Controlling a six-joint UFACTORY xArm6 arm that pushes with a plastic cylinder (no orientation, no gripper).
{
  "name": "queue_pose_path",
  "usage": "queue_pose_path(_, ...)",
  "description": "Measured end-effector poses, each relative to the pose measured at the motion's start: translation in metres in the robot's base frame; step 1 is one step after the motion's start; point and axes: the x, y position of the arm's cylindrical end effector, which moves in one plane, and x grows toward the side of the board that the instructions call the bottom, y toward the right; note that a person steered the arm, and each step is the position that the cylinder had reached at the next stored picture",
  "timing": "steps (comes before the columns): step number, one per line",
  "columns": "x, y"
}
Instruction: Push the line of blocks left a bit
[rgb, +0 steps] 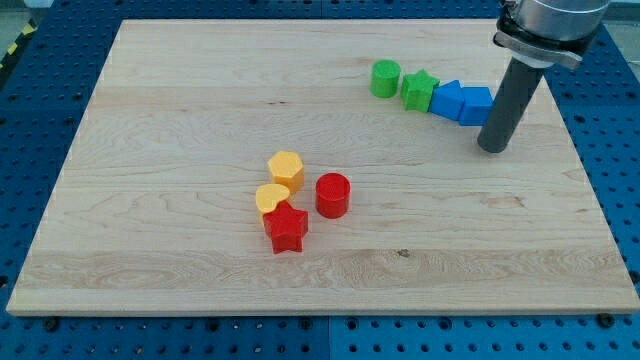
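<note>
A line of blocks lies at the view's upper right: a green cylinder (385, 78), a green star (420, 90), a blue block (447, 100) and a blue cube-like block (475, 105), running left to right and slightly downward. My tip (492, 146) rests on the board just right of and below the blue cube-like block, close to it; I cannot tell if it touches.
A cluster sits near the board's middle: a yellow hexagon (286, 170), a yellow heart-like block (270, 198), a red star (286, 228) and a red cylinder (333, 194). The wooden board (150, 200) lies on a blue perforated table.
</note>
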Motion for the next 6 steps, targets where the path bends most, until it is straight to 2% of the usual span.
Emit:
queue_pose_path(1,0.0,0.035)
queue_pose_path(2,-0.017,0.046)
queue_pose_path(6,-0.069,-0.017)
